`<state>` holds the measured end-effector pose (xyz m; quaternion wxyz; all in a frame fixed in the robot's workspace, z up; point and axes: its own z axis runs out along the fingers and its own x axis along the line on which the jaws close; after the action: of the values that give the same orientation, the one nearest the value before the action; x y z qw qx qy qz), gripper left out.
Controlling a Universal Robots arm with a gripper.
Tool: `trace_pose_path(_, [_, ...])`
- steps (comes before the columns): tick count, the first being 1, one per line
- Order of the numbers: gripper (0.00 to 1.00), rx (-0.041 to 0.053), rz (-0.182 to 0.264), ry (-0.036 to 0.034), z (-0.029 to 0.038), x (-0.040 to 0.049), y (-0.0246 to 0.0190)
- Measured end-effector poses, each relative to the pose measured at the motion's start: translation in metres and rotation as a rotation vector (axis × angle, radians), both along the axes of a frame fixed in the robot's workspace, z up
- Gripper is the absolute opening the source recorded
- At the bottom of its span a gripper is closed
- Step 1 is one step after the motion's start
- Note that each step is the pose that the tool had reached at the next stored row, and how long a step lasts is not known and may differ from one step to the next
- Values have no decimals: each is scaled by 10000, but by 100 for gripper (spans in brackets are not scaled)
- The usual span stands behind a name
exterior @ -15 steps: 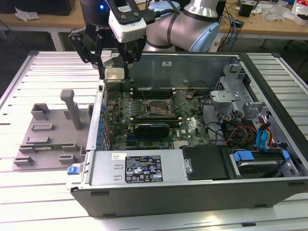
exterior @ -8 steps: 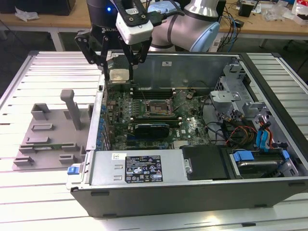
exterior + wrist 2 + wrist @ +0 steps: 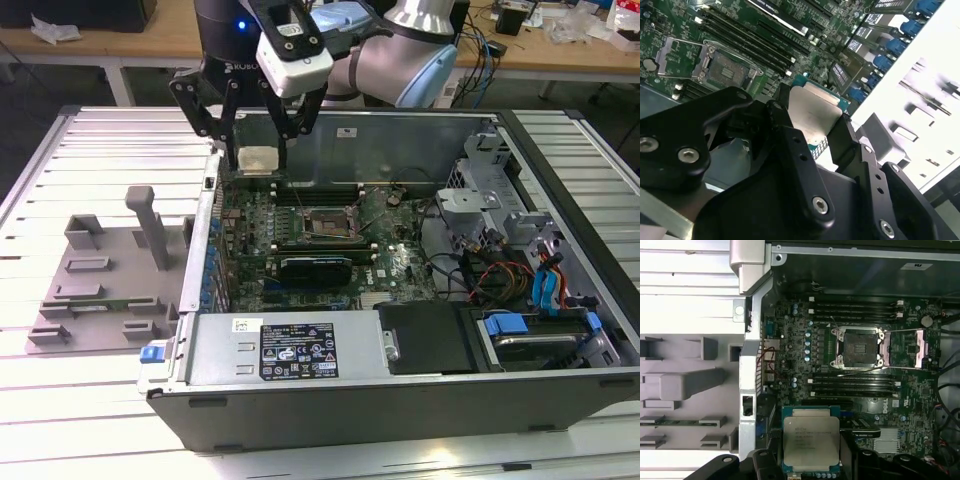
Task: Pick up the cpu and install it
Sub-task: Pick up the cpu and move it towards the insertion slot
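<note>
Silvery cpu (image 3: 811,442): held flat in the air with its metal plate up. It sits higher than the socket (image 3: 860,346) and off to one side of it, not over it.
Gripper (image 3: 812,130): clamped on the cpu, with one finger against each of two opposite edges, as both wrist views show.
Socket: open and bare, with its load plate (image 3: 917,347) folded out flat beside it.
Key relation: from the cpu (image 3: 257,160), the socket (image 3: 325,222) lies lower and toward the exterior view's right, deeper inside the case (image 3: 400,400). In the first wrist view the cpu's edges run about parallel to the socket's, so I judge the offset to be sideways and downward, not a twist.
Memory slots (image 3: 855,385): a bank of them shows between cpu and socket in the first wrist view.
Grey fixture (image 3: 100,270): outside the case, well apart from the socket and beyond the cpu from it.
Progress: cpu lifted, not yet seated.
</note>
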<state>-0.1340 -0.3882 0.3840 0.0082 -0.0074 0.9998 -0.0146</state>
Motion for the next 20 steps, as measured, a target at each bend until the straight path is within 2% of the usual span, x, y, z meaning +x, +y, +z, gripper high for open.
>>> trace_pose_path(10, [55,-29,-1,1,-48,88,1])
trace_pose_path(13, [55,-33,0,2,-74,159,7])
trace_pose_path(16, [55,-35,-1,9,-97,224,28])
trace_pose_path(20, [55,-35,0,36,-152,389,106])
